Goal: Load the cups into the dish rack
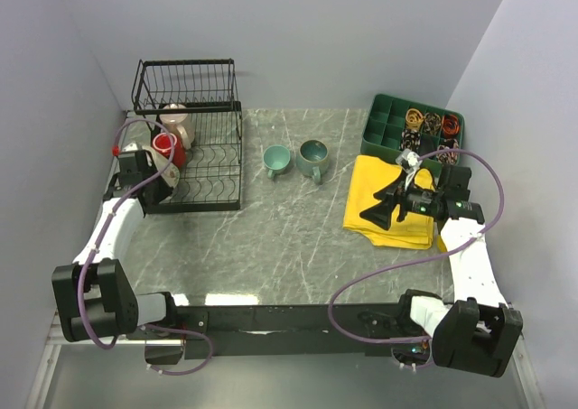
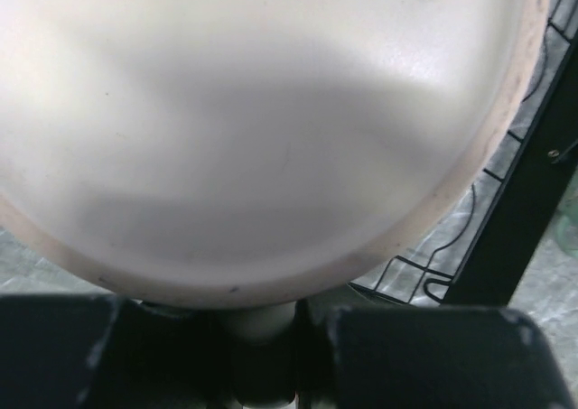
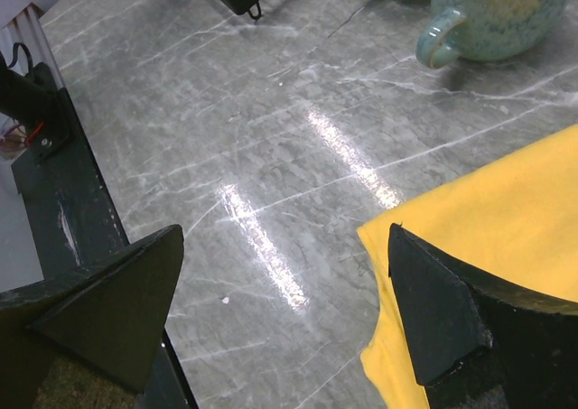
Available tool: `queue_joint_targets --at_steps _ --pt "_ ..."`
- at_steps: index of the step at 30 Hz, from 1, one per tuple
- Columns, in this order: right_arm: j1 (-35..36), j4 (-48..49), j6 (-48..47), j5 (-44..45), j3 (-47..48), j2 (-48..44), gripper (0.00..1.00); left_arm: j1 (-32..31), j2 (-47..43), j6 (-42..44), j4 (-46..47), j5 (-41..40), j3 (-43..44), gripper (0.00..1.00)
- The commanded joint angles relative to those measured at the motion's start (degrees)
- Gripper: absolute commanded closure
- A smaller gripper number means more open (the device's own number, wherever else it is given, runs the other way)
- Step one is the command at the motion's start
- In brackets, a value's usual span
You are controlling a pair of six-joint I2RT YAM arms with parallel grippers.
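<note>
A red cup sits in the dish rack.

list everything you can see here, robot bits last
dish rack: one, black wire, far left of the table
red mug: one, red, in the rack's left side
beige mug: one, beige, in the rack behind the red mug
cream mug: one, cream, at the rack's near left part, in the left gripper
teal mugs: two, teal, side by side on the table right of the rack
yellow cloth: one, yellow, right side of the table
green tray: one, green, compartments, far right corner
rings: many, mixed colours, in the tray's right compartments
table: one, grey marble
left gripper: one, black, shut on the cream mug
right gripper: one, black, open, over the cloth's edge
</note>
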Motion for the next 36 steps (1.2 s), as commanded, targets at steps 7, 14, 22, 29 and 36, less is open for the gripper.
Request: queue_joint_targets --at_steps 7,14,22,29,36 --pt "-1.52 0.65 0.37 -1.82 0.32 -1.63 0.00 -1.79 -2.20 2.40 6.43 -8.23 2.78 0.99" --pt "-1.88 0.65 0.45 -1.99 0.32 -1.36 0.00 -2.14 -0.53 3.54 6.43 -9.02 2.33 0.99" --pt "-2.49 0.83 0.54 -1.82 0.14 -1.37 0.00 -2.41 5.26 4.77 6.95 -8.23 4.27 0.99" --pt "-3.02 0.65 0.54 -2.17 0.32 -0.84 0.00 -4.16 9.13 5.30 7.48 -10.51 6.55 0.99" --pt "-3.81 0.74 0.54 -2.26 0.23 -0.84 0.00 -5.57 13.53 6.62 7.74 -12.36 7.61 0.85"
